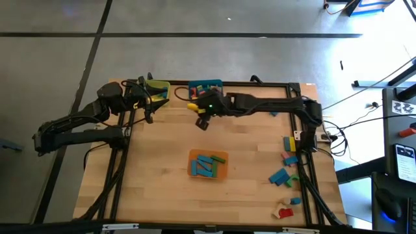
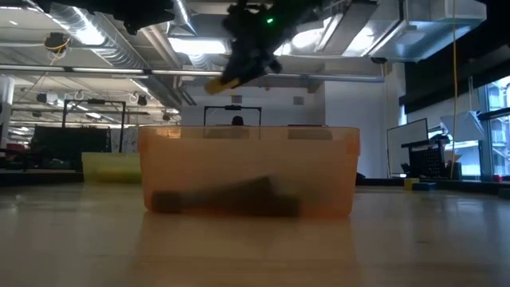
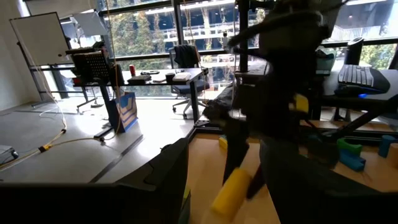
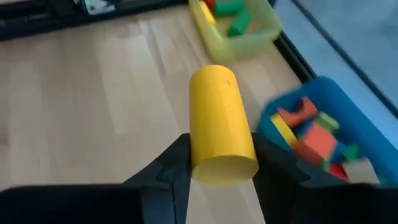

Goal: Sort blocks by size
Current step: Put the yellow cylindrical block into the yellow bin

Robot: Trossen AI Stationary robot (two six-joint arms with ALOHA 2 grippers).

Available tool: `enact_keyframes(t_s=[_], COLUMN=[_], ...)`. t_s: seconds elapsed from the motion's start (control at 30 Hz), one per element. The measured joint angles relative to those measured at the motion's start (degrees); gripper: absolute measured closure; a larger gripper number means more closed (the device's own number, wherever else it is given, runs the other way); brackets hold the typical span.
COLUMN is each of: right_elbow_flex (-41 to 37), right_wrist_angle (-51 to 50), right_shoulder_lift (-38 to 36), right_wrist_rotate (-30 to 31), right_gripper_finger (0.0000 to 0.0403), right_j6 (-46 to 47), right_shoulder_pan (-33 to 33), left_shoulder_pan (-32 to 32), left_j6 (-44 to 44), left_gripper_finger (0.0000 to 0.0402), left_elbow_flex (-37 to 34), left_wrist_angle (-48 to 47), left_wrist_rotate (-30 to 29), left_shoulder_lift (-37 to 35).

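The right gripper [image 4: 219, 163] pinches a yellow cylinder block [image 4: 221, 124] between its two dark fingers, one on each side of the block's round body, and holds it in the air above the wooden table [image 1: 162, 149], close to the near edge of the blue bin [image 1: 205, 87]. That blue bin holds red, orange, yellow and green blocks [image 4: 311, 134]; just beside it stands the yellow bin [image 1: 158, 90], with a few green and red blocks [image 4: 233, 15] inside. The left gripper [image 1: 147, 104] waits near the yellow bin, on the table's side of it, its fingers spread with nothing between them. The orange bin [image 1: 208, 164] sits well apart from the blue bin, towards the middle of the table, with blue blocks [image 1: 207, 166] lying in it. More loose blocks [image 1: 286, 168], blue, green, yellow and red, lie scattered far from the blue bin along the table's edge by the right arm's base.
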Motion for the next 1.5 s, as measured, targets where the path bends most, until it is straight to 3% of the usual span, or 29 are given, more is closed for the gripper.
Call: enact_keyframes(t_s=[0.23,0.77,0.97,1.17,1.37,1.5], right_elbow_flex=[-0.01,0.21,9.37,24.03,37.13,36.65], right_wrist_angle=[19.65,58.86,56.53,53.11,53.01,56.61], right_shoulder_lift=[7.51,24.15,30.27,38.49,46.56,48.03], right_wrist_rotate=[-0.34,-1.95,-4.35,-8.31,-8.46,-10.69], right_gripper_finger=[0.0267,0.0267,0.0267,0.0267,0.0267,0.0267], right_j6=[-4.26,-4.42,-4.41,-4.32,-4.25,-1.67], right_shoulder_pan=[-0.63,-4.81,-6.82,-7.82,-9.32,-10.54], left_shoulder_pan=[0.01,0.0,0.0,0.0,0.0,0.0], left_j6=[-0.02,-0.02,0.11,0.5,0.53,0.68], left_gripper_finger=[0.0219,0.0219,0.0219,0.0219,0.0219,0.0219], left_elbow_flex=[0.0,0.0,0.0,0.02,0.0,0.02], left_wrist_angle=[0.0,1.74,4.07,4.33,4.31,5.26], left_wrist_rotate=[0.0,0.0,0.0,0.0,0.0,0.01], left_shoulder_lift=[0.0,-0.01,-0.02,-0.02,-0.02,0.03])
